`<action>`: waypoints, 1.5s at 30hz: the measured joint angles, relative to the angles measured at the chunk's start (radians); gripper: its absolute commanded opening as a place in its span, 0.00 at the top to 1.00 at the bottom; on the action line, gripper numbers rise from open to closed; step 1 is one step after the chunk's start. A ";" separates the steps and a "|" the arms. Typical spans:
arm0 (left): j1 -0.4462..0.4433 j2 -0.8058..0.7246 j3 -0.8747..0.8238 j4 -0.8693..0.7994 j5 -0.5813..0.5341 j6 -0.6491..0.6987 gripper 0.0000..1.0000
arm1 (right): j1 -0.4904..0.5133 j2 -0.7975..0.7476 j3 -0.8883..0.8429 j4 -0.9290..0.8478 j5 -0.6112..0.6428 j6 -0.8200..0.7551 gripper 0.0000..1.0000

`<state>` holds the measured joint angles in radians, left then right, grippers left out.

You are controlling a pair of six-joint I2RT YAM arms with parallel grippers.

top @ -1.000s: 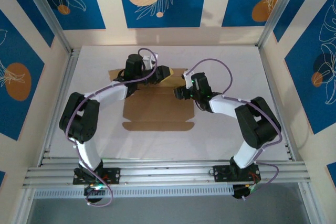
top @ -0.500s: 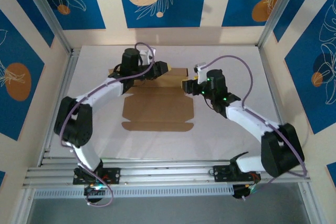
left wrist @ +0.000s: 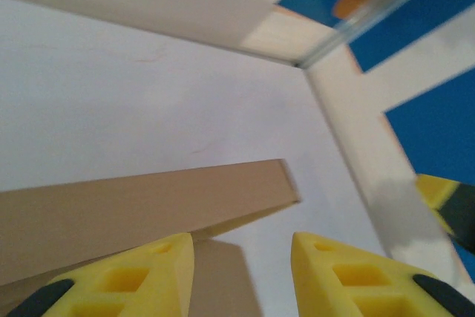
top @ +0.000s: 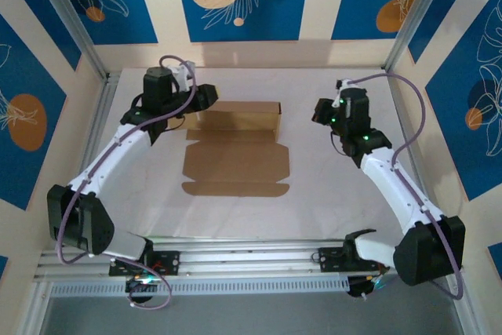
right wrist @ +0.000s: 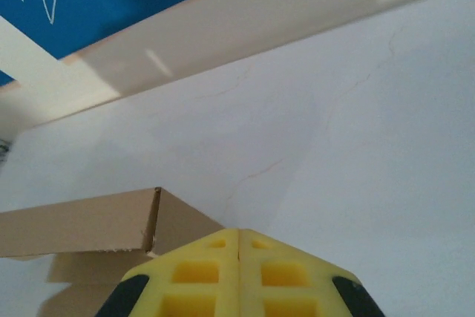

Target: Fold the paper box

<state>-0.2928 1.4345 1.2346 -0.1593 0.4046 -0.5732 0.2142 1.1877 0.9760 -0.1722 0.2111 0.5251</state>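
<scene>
The paper box (top: 235,164) is a brown cardboard sheet lying flat mid-table, with its far panel (top: 235,118) folded up into a raised strip. My left gripper (top: 206,96) hovers above that strip's left end, apart from it. In the left wrist view the left gripper (left wrist: 241,272) is open with nothing between its yellow fingers, and the cardboard strip (left wrist: 148,198) lies ahead. My right gripper (top: 320,111) hangs to the right of the strip, clear of it. In the right wrist view the right gripper (right wrist: 239,239) is shut on nothing, and the box corner (right wrist: 82,224) sits ahead to the left.
The white table (top: 337,194) is ringed by a beige wall and metal frame posts (top: 412,17) at the back corners. An aluminium rail (top: 251,260) runs along the near edge by the arm bases.
Both arms have pulled away from the box, the left one to the left and the right one to the right. The right gripper has shut. The far panel now stands free.
</scene>
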 measured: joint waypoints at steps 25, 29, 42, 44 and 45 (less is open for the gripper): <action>0.134 0.032 -0.043 -0.208 -0.152 0.009 0.46 | 0.330 0.714 0.807 -0.585 0.090 -0.089 1.00; 0.146 0.015 -0.035 -0.214 -0.186 0.016 0.46 | 0.347 0.741 0.809 -0.605 0.141 -0.106 1.00; 0.148 0.101 0.085 -0.238 -0.163 0.058 0.46 | 0.351 0.741 0.809 -0.602 0.164 -0.117 1.00; 0.148 0.135 0.091 -0.243 -0.163 0.060 0.46 | 0.351 0.741 0.809 -0.602 0.164 -0.117 1.00; 0.148 0.151 0.091 -0.244 -0.161 0.060 0.46 | 0.351 0.741 0.809 -0.602 0.164 -0.117 1.00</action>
<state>-0.1452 1.5856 1.3258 -0.4030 0.2432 -0.5133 0.5655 1.9285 1.7851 -0.7742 0.3748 0.4076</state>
